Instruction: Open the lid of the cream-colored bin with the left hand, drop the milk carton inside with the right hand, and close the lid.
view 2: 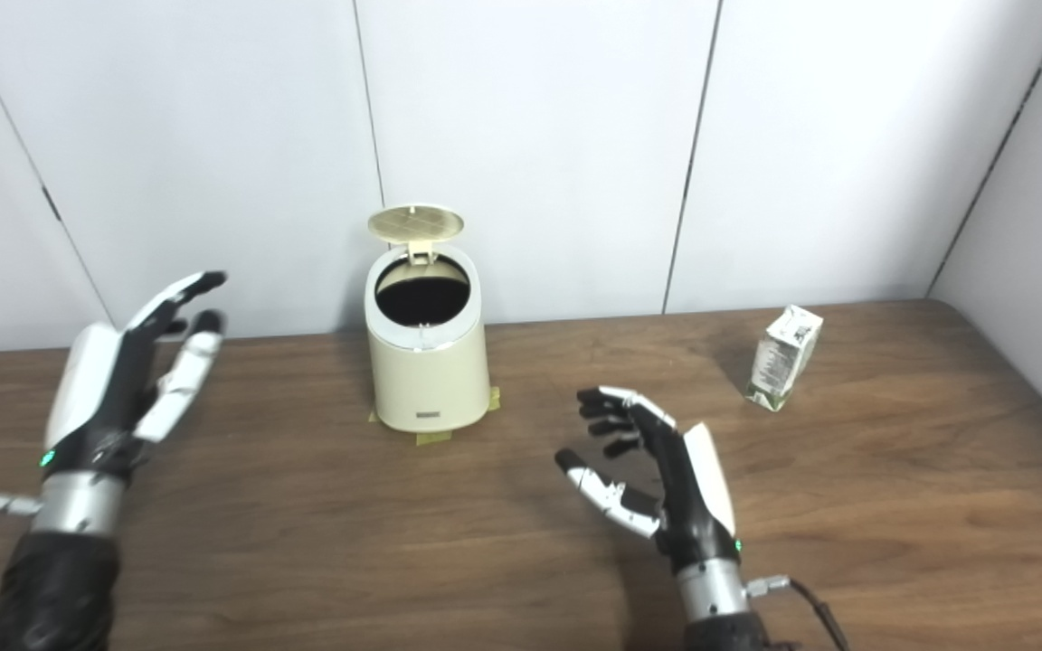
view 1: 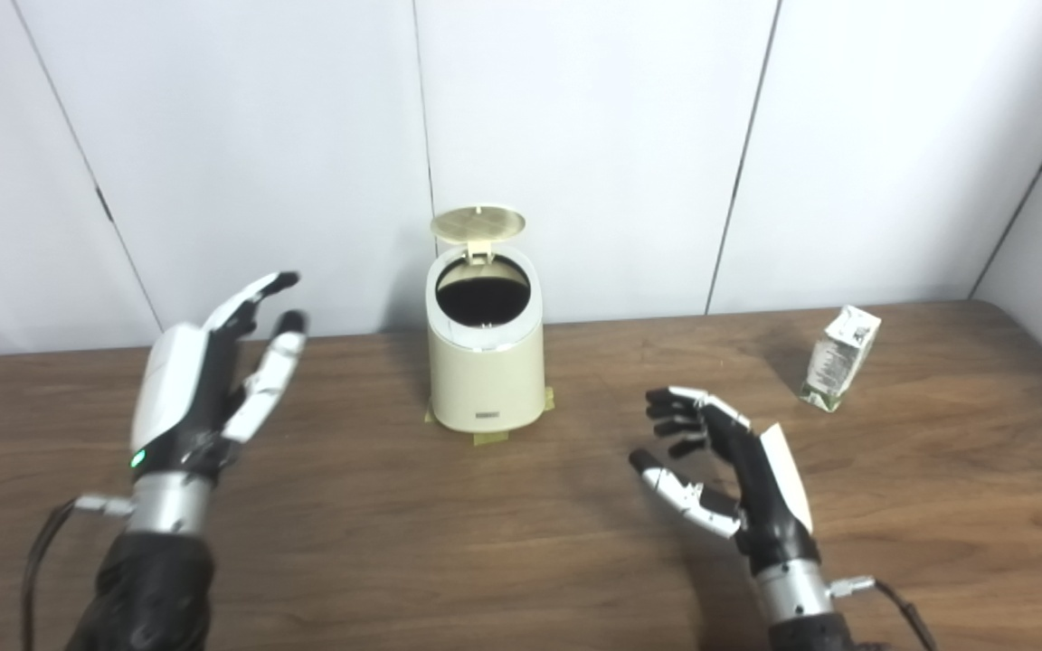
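Cream-colored bin (view 1: 485,380) upright mid-table, lid (view 1: 478,223) raised open; milk carton (view 1: 838,358) upright, well right.

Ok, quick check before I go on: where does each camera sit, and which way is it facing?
Left eye view: on the head, looking forward and down at the table; both arms enter from below.
Right eye view: beside it, set slightly rightward, facing the same way, so things appear further left.
Shared: the bin with its lid up, milk carton, left hand and right hand, the left open, the right partly closed.
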